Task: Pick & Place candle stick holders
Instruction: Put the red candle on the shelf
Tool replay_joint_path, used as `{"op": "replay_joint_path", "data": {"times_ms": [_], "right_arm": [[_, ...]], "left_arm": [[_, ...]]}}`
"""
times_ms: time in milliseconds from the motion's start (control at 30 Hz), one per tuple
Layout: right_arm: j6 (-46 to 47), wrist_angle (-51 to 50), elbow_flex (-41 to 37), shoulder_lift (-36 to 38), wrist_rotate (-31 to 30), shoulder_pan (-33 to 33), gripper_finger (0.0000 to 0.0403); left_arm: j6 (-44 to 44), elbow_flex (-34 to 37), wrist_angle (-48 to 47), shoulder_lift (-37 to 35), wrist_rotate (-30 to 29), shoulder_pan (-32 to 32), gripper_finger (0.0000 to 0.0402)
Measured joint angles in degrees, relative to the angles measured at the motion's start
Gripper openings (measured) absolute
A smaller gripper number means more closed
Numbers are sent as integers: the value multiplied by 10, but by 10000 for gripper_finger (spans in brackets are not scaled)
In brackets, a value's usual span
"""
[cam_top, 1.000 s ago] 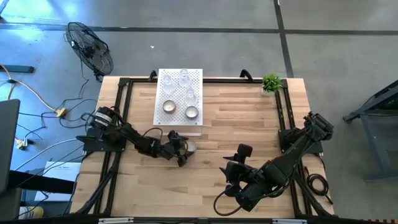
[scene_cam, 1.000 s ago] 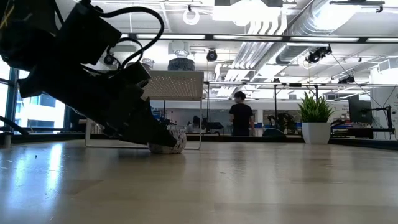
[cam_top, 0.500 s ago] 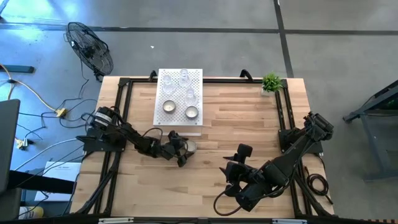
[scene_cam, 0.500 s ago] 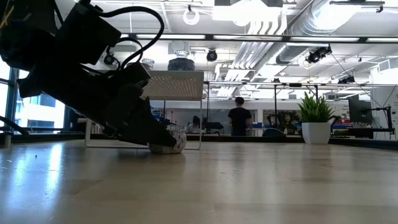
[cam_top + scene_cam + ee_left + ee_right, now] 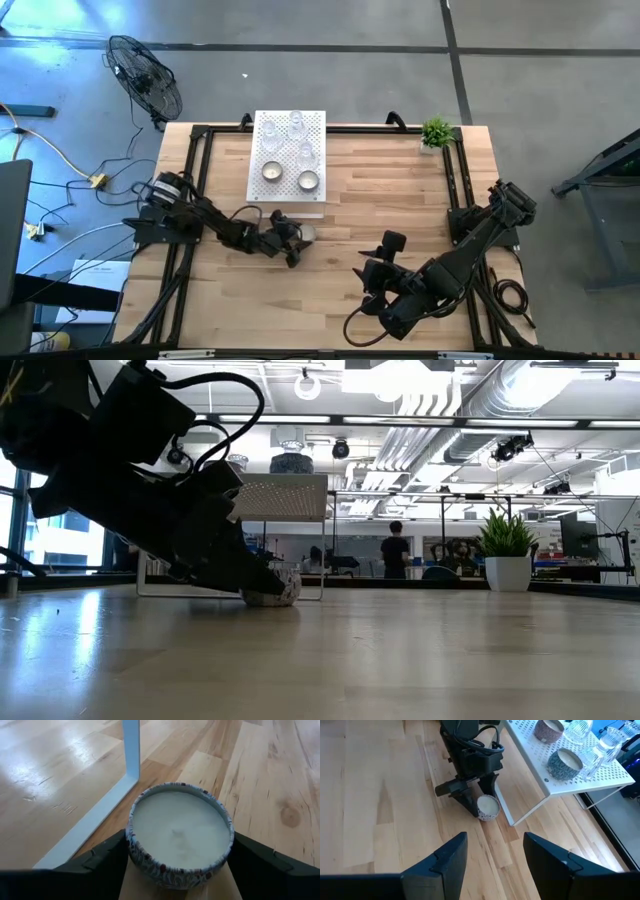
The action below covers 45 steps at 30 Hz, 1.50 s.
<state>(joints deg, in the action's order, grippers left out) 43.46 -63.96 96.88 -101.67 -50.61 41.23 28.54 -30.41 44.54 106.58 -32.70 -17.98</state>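
Observation:
A round patterned candle stick holder (image 5: pixel 180 830) with a white centre stands upright on the table, just in front of the white perforated stand (image 5: pixel 288 155). My left gripper (image 5: pixel 180 870) lies low over the table with one finger on each side of it, shut on it. It also shows in the right wrist view, the holder (image 5: pixel 488 807) at the dark fingers' ends. Several more holders, clear glass cups (image 5: pixel 296 125) and two round cups (image 5: pixel 307 180), sit on top of the stand. My right gripper (image 5: pixel 495 845) hangs open above the table's near right part, holding nothing. My left gripper pinches the holder's round wall (image 5: pixel 131 845) between its two fingers (image 5: pixel 100 862), one on each opposite side. The fingers come slanting down from the table's left. The holder stands upright with its base on the table.
The stand's white leg (image 5: pixel 131 750) rises right behind the held holder. A small green potted plant (image 5: pixel 436 132) stands at the far right corner. Black rails (image 5: pixel 448 190) run along the table's edges. A person (image 5: pixel 396 550) stands far off in the room.
My left gripper's fingers have closed in onto the round holder, which stays on the table where it was. Neither arm has moved otherwise.

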Motion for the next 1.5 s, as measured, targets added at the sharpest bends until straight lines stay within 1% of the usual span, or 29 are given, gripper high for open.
{"op": "replay_joint_path", "data": {"times_ms": [200,300,433,533,633,833,967,1067,1200,1400,1500], "right_arm": [[1,0,0,0,0,0,188],[1,0,0,0,0,0,188],[2,0,0,0,2,1,188],[2,1,0,0,7,7,188],[6,2,0,0,7,16,188],[7,2,0,0,-1,35,188],[7,3,0,0,-2,43,188],[15,1,0,0,-4,48,188],[17,1,0,0,-7,60,188],[23,1,0,0,-41,84,188],[27,-1,0,0,-53,92,188]], "left_arm": [[3,-11,2,17,1,0,281],[0,-22,-3,17,20,-1,281],[-9,-37,-18,6,56,-12,281],[-9,-47,-44,-12,46,-26,281],[2,-62,-108,-36,6,-45,281],[47,-119,-311,-99,-62,-84,281],[75,-171,-449,-139,-149,-113,281],[105,-210,-520,-162,-207,-131,281],[195,-236,-604,-179,-261,-151,281],[404,-243,-778,-195,-348,-158,281],[464,-243,-821,-195,-388,-157,281]]}}
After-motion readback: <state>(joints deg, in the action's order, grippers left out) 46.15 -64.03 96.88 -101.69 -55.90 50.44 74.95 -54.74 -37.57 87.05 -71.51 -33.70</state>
